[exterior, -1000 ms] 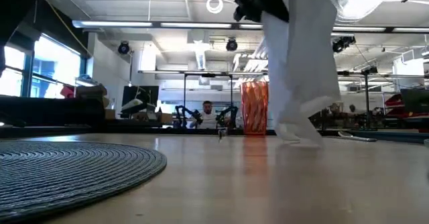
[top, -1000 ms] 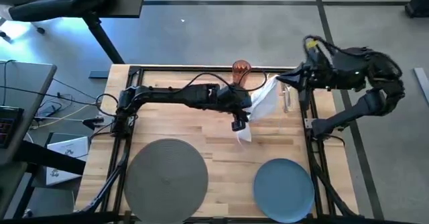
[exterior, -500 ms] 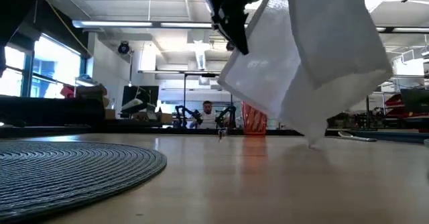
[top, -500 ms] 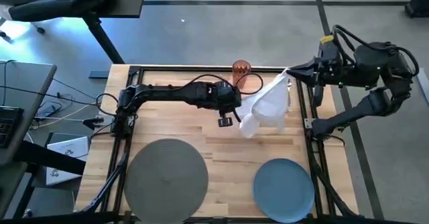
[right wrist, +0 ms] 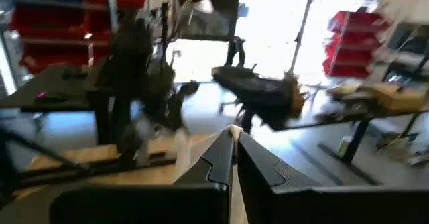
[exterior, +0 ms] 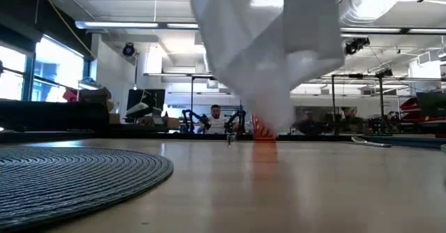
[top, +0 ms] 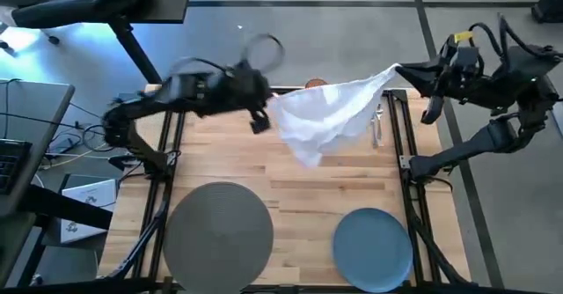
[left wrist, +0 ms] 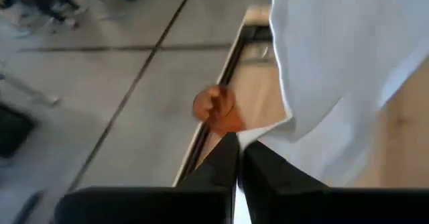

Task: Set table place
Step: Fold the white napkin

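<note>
The napkin is held stretched above the tabletop between both jaws, left gripper and right gripper each clamped on a corner, while placemat and plate lie apart, nothing yet arranged.

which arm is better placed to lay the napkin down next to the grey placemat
Probably the left. Both hands pinch the white paper napkin, stretched in the air. The left hand sits nearer the large grey round placemat; the right hand holds its corner beyond the table's right rail, well away from the blue round plate.
</note>
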Available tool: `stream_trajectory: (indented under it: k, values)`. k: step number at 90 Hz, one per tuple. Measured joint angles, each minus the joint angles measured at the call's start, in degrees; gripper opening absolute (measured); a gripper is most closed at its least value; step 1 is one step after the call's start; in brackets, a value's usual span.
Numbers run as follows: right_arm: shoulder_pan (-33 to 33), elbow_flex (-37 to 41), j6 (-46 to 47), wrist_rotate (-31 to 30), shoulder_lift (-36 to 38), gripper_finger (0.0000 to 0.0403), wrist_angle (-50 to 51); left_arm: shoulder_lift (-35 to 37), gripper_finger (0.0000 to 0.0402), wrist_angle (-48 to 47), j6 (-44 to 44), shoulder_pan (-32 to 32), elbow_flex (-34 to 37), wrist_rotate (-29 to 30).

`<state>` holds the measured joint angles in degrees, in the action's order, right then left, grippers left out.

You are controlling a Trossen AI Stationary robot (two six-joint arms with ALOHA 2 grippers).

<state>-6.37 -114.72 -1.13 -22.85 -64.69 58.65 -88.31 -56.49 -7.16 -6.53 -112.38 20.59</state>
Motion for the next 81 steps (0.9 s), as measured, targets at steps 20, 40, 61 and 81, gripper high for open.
stream_trajectory:
  k: [20,40,61,81]
  values:
    - [-0.07,0.1,14.73,18.73,-4.24,0.0,10.7,3.14,0.0,-8.98,6.83,-0.27,0.04,-19.69]
    - [-3.51,0.15,27.99,42.25,-6.83,0.0,0.14,5.71,0.0,-9.64,17.69,3.6,-2.3,-38.73]
    - [0.36,-3.76,27.89,30.94,-6.27,0.0,-4.08,7.35,0.0,-9.49,18.38,0.92,-10.95,-30.77]
    - [11.02,0.81,28.63,23.29,-7.16,0.0,14.21,4.6,0.0,-14.15,11.77,-6.06,-4.19,-29.15]
